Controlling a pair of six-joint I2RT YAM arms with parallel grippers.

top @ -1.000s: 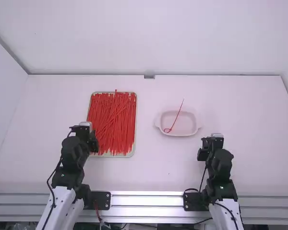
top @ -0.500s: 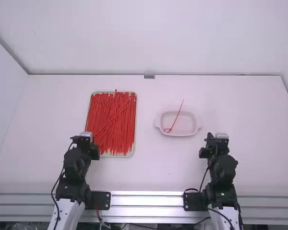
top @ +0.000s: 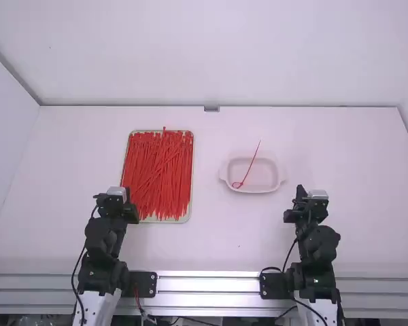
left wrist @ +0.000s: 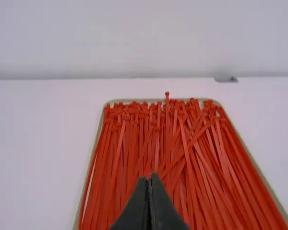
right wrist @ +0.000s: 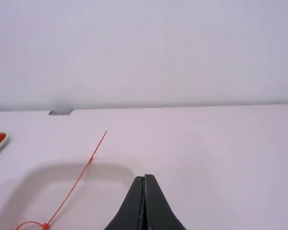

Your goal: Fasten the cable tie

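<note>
A flat tray point(top: 130, 139) at the table's left centre holds a dense pile of loose red cable ties point(top: 158, 173), seen close up as red cable ties point(left wrist: 177, 153) in the left wrist view. A white dish point(top: 275, 173) to the right of it holds one fastened red cable tie point(top: 247, 165), its loop in the dish and its tail sticking out over the far rim; the same cable tie point(right wrist: 77, 179) lies in the dish point(right wrist: 19, 189) in the right wrist view. My left gripper point(left wrist: 149, 179) is shut and empty over the tray's near edge. My right gripper point(right wrist: 144, 178) is shut and empty, near the dish's near right side.
Both arms are folded back close to their bases at the table's near edge, the left arm point(top: 109, 234) and the right arm point(top: 314, 238). A small grey fitting point(top: 211, 107) sits at the table's far edge. White walls close in the table at the back and left.
The left arm has drawn back slightly toward its base and the right gripper has risen over the last second. The tie in the dish and the pile in the tray have not moved.
</note>
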